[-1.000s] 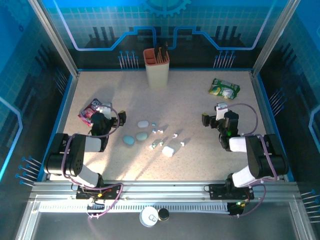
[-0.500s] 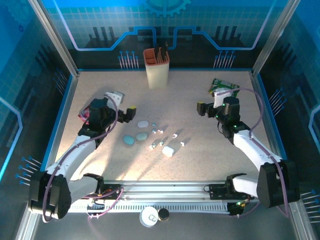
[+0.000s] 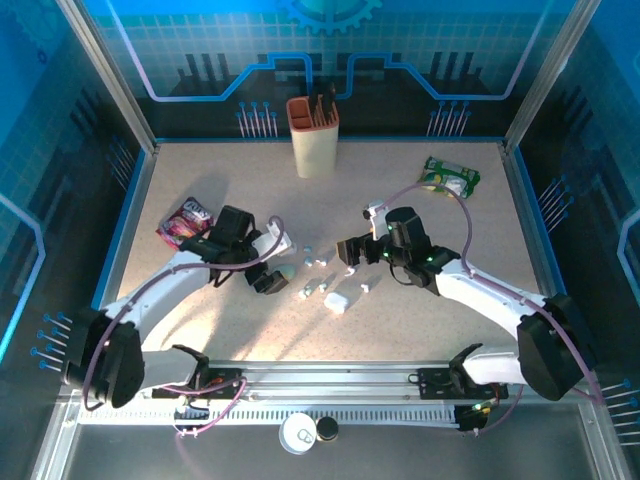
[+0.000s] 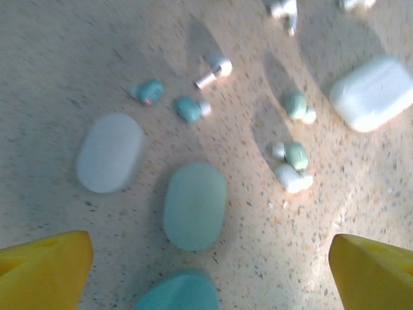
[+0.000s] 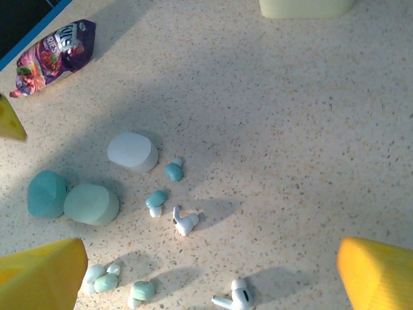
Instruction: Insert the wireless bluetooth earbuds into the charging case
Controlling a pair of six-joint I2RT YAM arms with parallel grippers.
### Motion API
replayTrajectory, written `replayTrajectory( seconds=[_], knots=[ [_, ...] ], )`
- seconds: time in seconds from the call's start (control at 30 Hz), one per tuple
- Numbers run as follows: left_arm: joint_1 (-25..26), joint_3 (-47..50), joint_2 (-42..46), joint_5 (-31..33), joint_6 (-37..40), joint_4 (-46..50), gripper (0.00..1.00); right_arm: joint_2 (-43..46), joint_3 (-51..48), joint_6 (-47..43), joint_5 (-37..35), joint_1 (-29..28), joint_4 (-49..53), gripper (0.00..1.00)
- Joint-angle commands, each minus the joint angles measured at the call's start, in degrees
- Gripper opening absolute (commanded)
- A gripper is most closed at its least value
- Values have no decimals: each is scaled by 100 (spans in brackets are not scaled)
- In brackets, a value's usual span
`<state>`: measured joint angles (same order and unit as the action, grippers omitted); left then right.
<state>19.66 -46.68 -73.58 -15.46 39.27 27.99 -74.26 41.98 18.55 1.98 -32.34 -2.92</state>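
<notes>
Stretching inward with both arms now, no longer hanging wide of the scatter as half a second ago. Holding the left gripper spread wide and empty, the right gripper equally agape, clasping nothing. Looking down between the right fingers at white earbuds: one just ahead, slightly toward the left finger; another nearer still, almost on the midline, stem lying crosswise, roughly along the line joining the fingers. Judging the right arm the nearer for these, and probably needing a wrist turn to close across that stem rather than along it. Finding the white case ahead of the left gripper, off toward its right finger, seemingly shut. Hovering over a mint case lying directly ahead between the left fingers. Noting smooth, glossy, pebble-rounded plastic throughout, tiny bulbs on short stems, likely slippery against the matte speckled table.
</notes>
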Motion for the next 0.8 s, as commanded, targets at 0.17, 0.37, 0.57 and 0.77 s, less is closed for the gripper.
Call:
replayTrajectory(
  seconds=[0.17,0.37,0.57,0.77],
  knots=[
    [143,-220,-944,174,653,-3,83,15,-152,405,36,-42,133,100],
    [179,-321,-1467,414,670,-217,77,91,-245,384,24,-45,160,100],
    [187,-344,-1805,588,673,-426,67,199,-339,336,-10,-36,227,100],
    [192,-275,-1971,493,647,-591,61,192,-330,362,-37,-18,261,100]
  ],
)
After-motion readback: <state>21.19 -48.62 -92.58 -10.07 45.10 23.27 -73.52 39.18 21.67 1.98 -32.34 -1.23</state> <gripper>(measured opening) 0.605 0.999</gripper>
